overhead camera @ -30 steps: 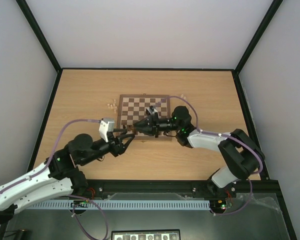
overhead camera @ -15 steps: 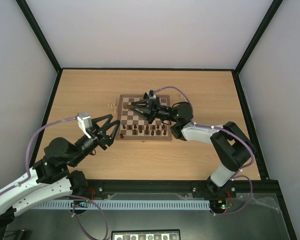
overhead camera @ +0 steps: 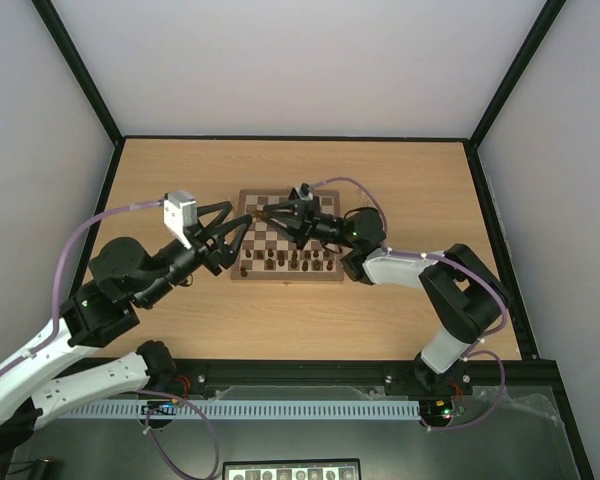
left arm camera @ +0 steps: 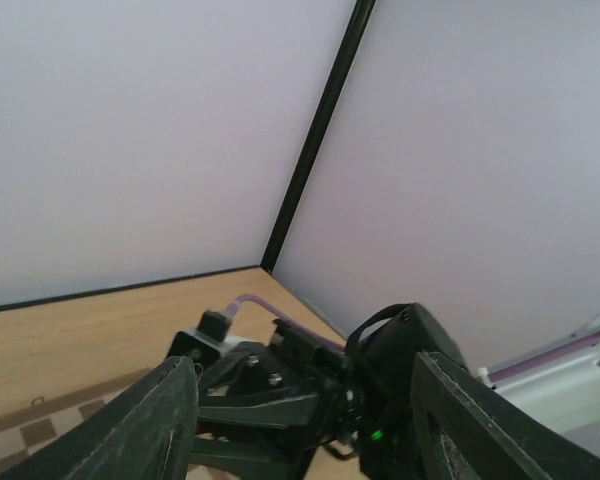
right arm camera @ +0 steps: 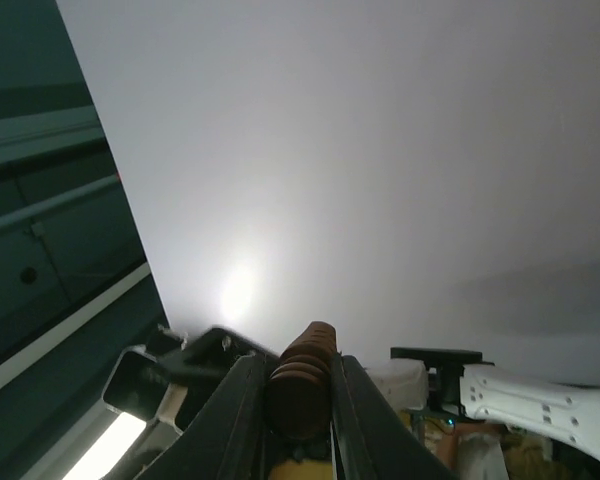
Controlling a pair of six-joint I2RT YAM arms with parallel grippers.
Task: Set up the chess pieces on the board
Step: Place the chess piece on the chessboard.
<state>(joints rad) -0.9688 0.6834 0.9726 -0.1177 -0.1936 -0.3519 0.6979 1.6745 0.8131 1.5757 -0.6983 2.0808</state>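
The board (overhead camera: 320,212) lies mid-table, and a row of dark chess pieces (overhead camera: 292,262) stands along its near edge. My right gripper (overhead camera: 270,213) reaches left over the board's far half, raised and tilted up. In the right wrist view it (right arm camera: 300,368) is shut on a dark brown ribbed chess piece (right arm camera: 302,385). My left gripper (overhead camera: 238,237) hovers at the board's left edge, open and empty. In the left wrist view its fingers (left arm camera: 165,425) stand wide apart, with the right arm's gripper (left arm camera: 270,400) seen between them. A corner of the board (left arm camera: 20,437) shows low on the left.
Light wood tabletop (overhead camera: 180,170) surrounds the board, bounded by a black frame and pale walls (overhead camera: 300,60). The two grippers face each other closely over the board's left side. A purple cable (overhead camera: 355,188) loops over the board's right corner.
The right gripper rose higher over the board with the dark piece. The left gripper pulled off the near edge and rose to the board's left side.
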